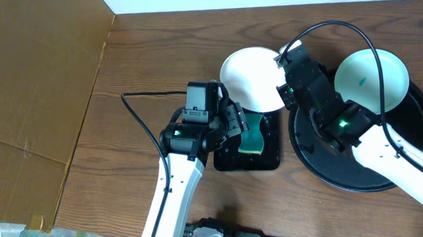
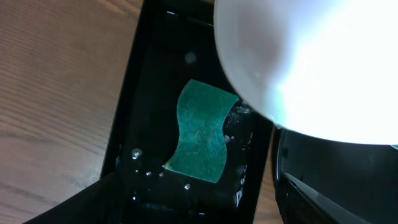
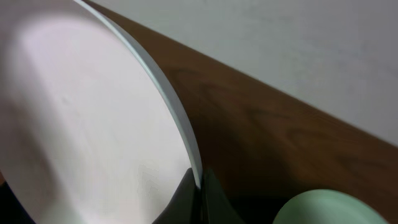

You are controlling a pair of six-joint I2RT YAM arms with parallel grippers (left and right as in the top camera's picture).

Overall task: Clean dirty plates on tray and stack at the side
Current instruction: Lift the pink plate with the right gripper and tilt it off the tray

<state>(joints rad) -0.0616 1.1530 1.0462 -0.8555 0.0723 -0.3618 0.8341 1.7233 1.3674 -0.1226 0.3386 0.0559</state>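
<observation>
Wooden table (image 1: 164,59) first, with the big round black tray (image 1: 317,166) over on the right side. Only one mint plate (image 1: 370,79) visible on it, up at the far edge, teal smear in the middle. Can't tell about a second one underneath. White plate (image 1: 249,77) off the tray, held up in the air partly over the small black tray (image 1: 227,162), pinched at its rim by the right gripper (image 1: 283,91), clamped tight on the edge in the wrist view. Left gripper (image 1: 241,127) hanging right over the green sponge (image 1: 254,142), spread wide, holding nothing. Sponge lying flat in the small tray with water drops around it. Looks like the scrubbing step for the white plate, barely begun, nothing stacked at the side yet. Next up, probably: drop the left one down, close on the sponge, bring it to the plate face without knocking the rim out of that thin pinch
</observation>
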